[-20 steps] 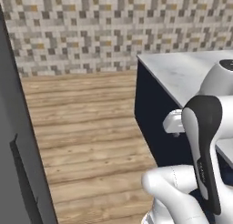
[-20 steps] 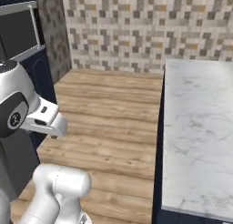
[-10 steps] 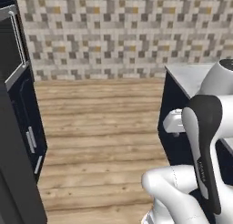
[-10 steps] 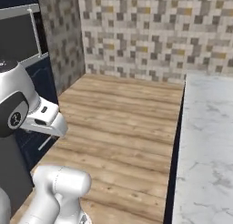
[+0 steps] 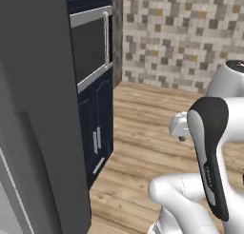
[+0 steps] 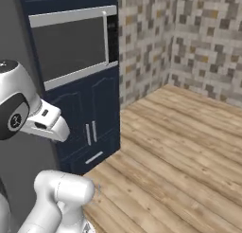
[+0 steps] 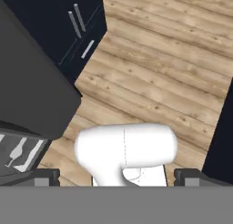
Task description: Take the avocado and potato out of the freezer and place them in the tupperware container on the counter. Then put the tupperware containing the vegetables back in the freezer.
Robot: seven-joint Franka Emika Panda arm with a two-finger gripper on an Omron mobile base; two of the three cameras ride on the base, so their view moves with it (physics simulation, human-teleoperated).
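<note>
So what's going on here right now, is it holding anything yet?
Nothing is held yet. The gripper hangs open over the wooden floor, with nothing between its fingertips. To the base's left is the tall grey freezer, which stands beside navy cabinets with a built-in oven. The freezer's side is toward the cameras, so its contents cannot be seen. Picking the vegetables has not yet begun.

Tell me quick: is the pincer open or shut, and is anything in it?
Pincer: open, the two finger tips standing far apart at the bottom of the hand view, nothing held between them.
</note>
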